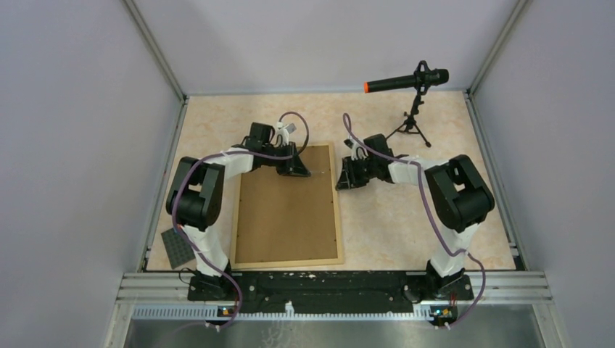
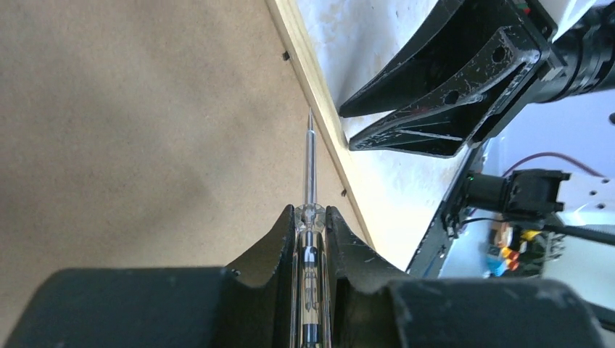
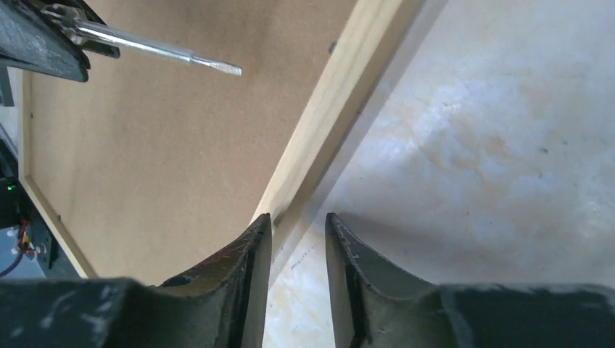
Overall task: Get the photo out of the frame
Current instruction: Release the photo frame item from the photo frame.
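Observation:
The frame [image 1: 338, 210] lies face down on the table with its brown fibreboard back [image 1: 286, 210] up. The photo is hidden beneath it. My left gripper [image 1: 299, 168] is over the frame's far right corner, shut on a clear-handled screwdriver [image 2: 310, 167]. The screwdriver tip points at the backing just inside the right wood rail [image 2: 312, 80]. My right gripper [image 1: 341, 181] is open and empty, low on the table just outside that rail [image 3: 341, 94]. Its left fingertip [image 3: 262, 225] is against the rail's edge. It also shows in the left wrist view [image 2: 347, 130].
Small black retaining tabs [image 2: 286, 55] [image 2: 343, 193] sit along the rail's inner edge. A microphone on a tripod [image 1: 413, 80] stands at the back right. A dark grey studded baseplate [image 1: 178, 250] lies at the near left beside the left arm. Enclosure walls ring the table.

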You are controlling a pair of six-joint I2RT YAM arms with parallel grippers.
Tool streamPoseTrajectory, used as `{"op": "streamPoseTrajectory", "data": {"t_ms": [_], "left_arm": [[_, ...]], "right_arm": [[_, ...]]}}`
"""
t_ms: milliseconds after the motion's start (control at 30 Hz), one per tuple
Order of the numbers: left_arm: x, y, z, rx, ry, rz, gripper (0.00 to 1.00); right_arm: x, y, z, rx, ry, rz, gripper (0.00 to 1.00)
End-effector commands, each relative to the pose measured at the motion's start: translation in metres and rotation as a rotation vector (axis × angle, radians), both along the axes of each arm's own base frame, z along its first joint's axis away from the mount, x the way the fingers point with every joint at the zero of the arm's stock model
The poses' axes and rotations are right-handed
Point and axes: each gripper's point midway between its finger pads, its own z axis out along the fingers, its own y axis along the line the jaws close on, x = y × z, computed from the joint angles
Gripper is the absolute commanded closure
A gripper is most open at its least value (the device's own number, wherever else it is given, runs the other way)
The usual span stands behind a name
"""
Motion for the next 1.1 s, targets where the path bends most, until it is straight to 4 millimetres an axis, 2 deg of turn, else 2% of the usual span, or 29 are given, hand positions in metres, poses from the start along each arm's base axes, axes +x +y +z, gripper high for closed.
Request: {"op": "streamPoseTrajectory", "data": {"t_ms": [0,133,367,500,733,933,1067], "left_arm": [[0.012,-0.001,0.009,0.018,-0.108,-0.088,1.00],[0.021,-0.002,-0.002,0.040,-0.083,-0.089,1.00],[0.038,-0.008,-0.011,0.042,-0.088,-0.106,1.00],[0.041,-0.013,-0.015,0.035,-0.086,-0.116,1.00],[0.036,-0.016,-0.025,0.028,-0.058,-0.143,1.00],[0.030,-0.014,-0.030,0.038,-0.051,-0.151,1.00],[0.028,-0.012,-0.032,0.046,-0.055,-0.155,1.00]], "right_arm": [[0.007,-0.005,0.014,0.034,0.093,-0.074,0.62],[0.037,0.007,0.031,0.076,0.071,-0.096,0.57],[0.066,0.020,0.027,0.083,0.087,-0.131,0.58],[0.067,0.026,0.014,0.053,0.116,-0.148,0.58],[0.071,0.020,-0.007,-0.035,0.156,-0.247,0.61],[0.074,0.011,-0.011,-0.081,0.170,-0.321,0.68],[0.086,0.007,-0.002,-0.103,0.138,-0.373,0.66]]}}
